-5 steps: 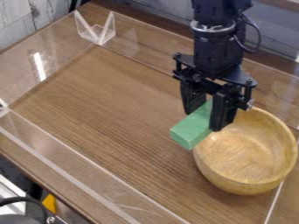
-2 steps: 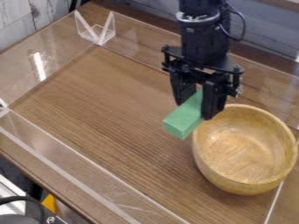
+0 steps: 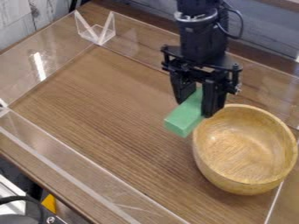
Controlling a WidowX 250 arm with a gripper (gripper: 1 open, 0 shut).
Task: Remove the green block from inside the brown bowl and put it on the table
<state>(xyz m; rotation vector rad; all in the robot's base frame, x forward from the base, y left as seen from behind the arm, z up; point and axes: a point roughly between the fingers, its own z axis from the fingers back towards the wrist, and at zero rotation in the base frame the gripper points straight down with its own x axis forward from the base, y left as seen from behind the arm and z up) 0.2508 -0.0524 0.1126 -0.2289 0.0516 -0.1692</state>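
- While the black end effector [image 3: 200, 103] points steeply down over the tabletop [image 3: 100, 105], its two fingers are clamped on the green block [image 3: 183, 118].
- Green block: upper end sits between the fingers, lower end sticks out below and toward the camera-left side of them. Block is tilted, not lying flat.
- The block's lower corner hangs above the tabletop; it is clear of the wood.
- Block position relative to the brown bowl [image 3: 246, 148]: outside it, just beside the bowl's left rim as the camera sees it. Cannot tell if block and rim touch.
- Brown bowl: upright on the tabletop at lower right of the view, tan inside visible, nothing seen in it.
- End effector relative to bowl: the fingers stand just left of and behind the rim, not over the bowl's hollow.
- Arm [image 3: 201, 35]: black, comes down from the top edge of the view, roughly vertical above the end effector.
- Tabletop: dark wood grain, bounded by low clear acrylic walls [image 3: 70, 179] along the near and left edges.
- Small clear acrylic stand [image 3: 94, 28] at the far left corner, well apart from block, bowl and end effector.
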